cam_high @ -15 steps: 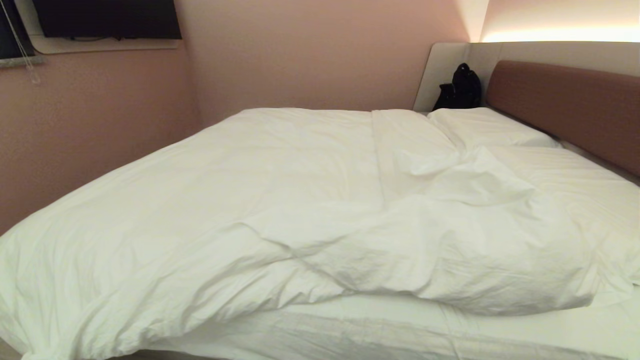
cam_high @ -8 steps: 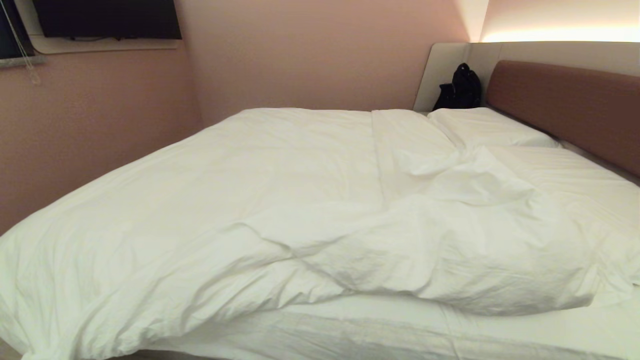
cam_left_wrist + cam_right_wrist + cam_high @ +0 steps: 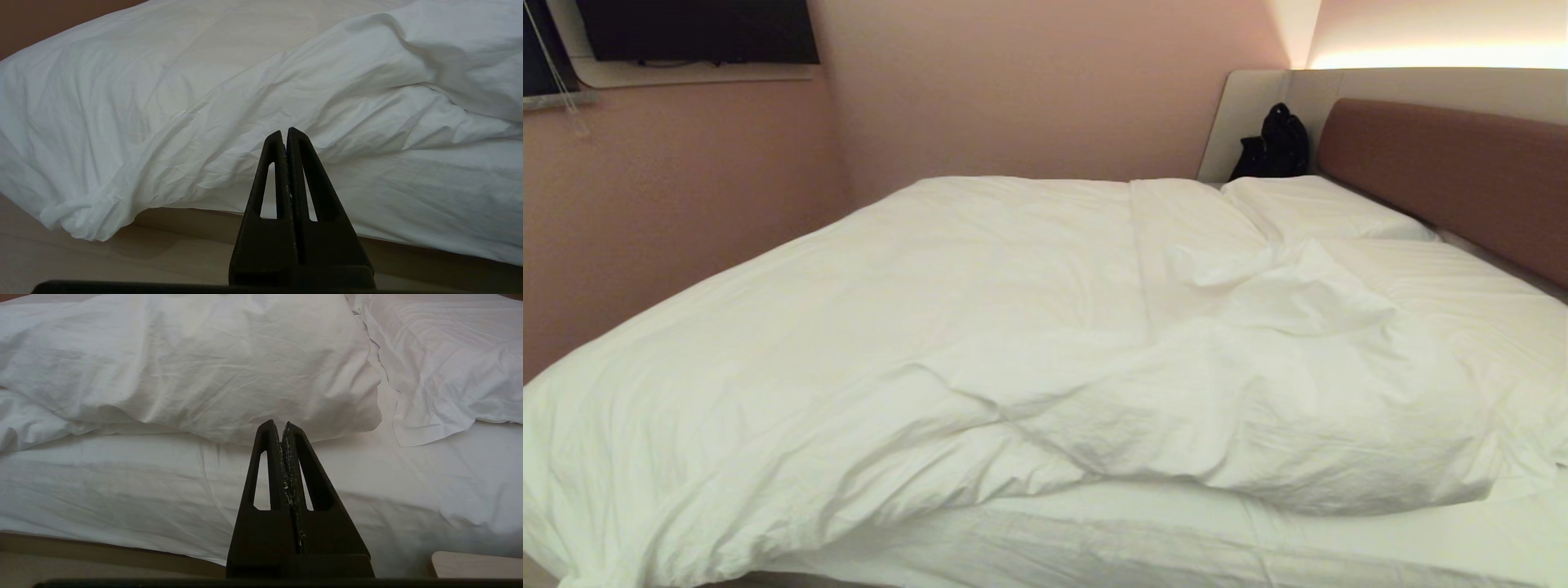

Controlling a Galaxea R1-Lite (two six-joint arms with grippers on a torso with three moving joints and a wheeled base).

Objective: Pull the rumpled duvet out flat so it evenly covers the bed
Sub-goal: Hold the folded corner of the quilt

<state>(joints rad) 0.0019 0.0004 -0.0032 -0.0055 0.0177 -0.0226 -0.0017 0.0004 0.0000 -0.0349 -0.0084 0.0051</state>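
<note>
Left gripper [image 3: 285, 134] closed, facing rumpled, bunched duvet [image 3: 980, 359].

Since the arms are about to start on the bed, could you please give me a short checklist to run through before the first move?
1. Left gripper empty, jaws closed: ok for travel, must open before gripping.
2. Right gripper empty, jaws closed: same.
3. Puffy white creased duvet flat and even: not ok; its near edge is bunched back, baring the thin white mattress sheet.
4. Graspable edge in front of both grippers: ok; the folded duvet edge lies just ahead in both wrist views.
5. White rectangular pillow clear of the duvet: cannot tell; the duvet seems to overlap it.
6. Black bag by the reddish-brown padded headboard: ok, off the bedding.
</note>
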